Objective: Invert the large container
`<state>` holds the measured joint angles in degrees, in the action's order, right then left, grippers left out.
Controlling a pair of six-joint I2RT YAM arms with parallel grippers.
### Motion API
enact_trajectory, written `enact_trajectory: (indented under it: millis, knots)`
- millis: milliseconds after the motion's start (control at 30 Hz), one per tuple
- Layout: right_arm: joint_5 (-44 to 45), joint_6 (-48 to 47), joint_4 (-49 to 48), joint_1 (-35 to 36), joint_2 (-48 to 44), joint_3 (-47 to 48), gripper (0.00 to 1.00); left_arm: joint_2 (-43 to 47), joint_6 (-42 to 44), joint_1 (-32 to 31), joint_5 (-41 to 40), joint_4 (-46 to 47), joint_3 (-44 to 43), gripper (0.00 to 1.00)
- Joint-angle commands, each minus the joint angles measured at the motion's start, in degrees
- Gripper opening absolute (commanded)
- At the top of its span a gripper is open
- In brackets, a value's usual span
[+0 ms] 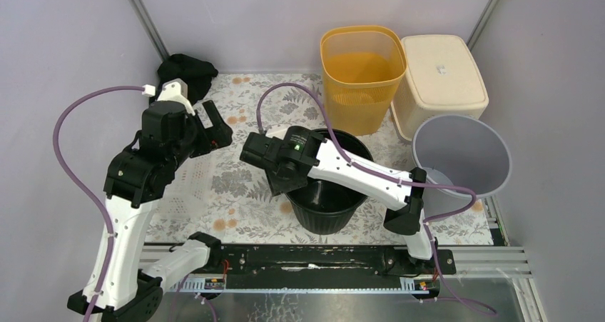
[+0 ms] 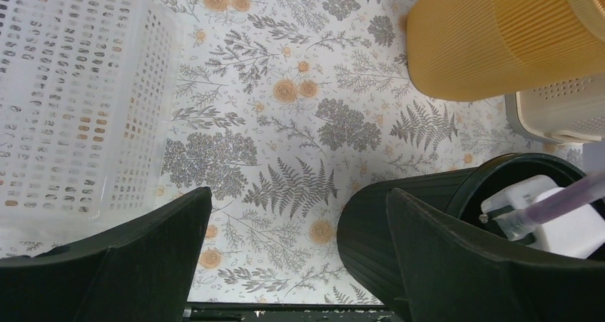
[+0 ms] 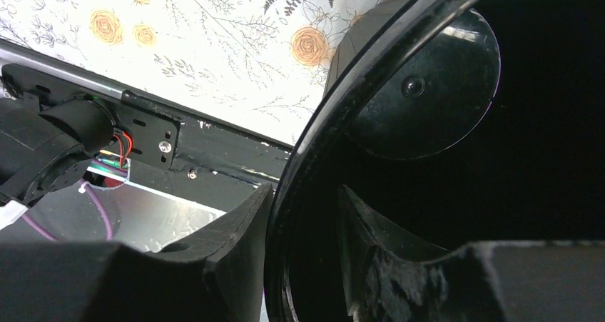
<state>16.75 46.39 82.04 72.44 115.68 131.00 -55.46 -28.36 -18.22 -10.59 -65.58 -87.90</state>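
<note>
Straddling the rim of the black bin point(image 1: 324, 215), your right fingers point(image 3: 235, 250), clamped or not unclear, must pinch firmly before tipping it.

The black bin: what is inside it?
One finger of the right pincer, which straddles the rim of the black bin; the bottom looks bare. From above, its arm covers part of the inside.

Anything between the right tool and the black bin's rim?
Nothing visible. The right tool straddles the rim of the black bin, one finger outside, one inside; whether it has clamped is unclear.
</note>
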Motion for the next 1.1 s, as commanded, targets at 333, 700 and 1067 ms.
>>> enact_trajectory:
  millis: [333, 700, 1067]
  knots:
    - [-2.1, -1.6, -0.4, 0.0, -1.2, 0.2, 0.00, 1.3, 0.2, 0.5, -2.7, 1.3, -4.6, 1.00]
    - [-8.0, -6.6, -4.0, -7.2, -7.3, 6.3, 0.00, 1.3, -2.4, 0.6, -1.3, 1.1, -9.8, 1.00]
    - [-22.7, -5.7, -20.8, -19.8, -12.1, 7.4, 0.00, -0.8, -4.7, 0.5, -0.4, -1.6, -21.5, 1.00]
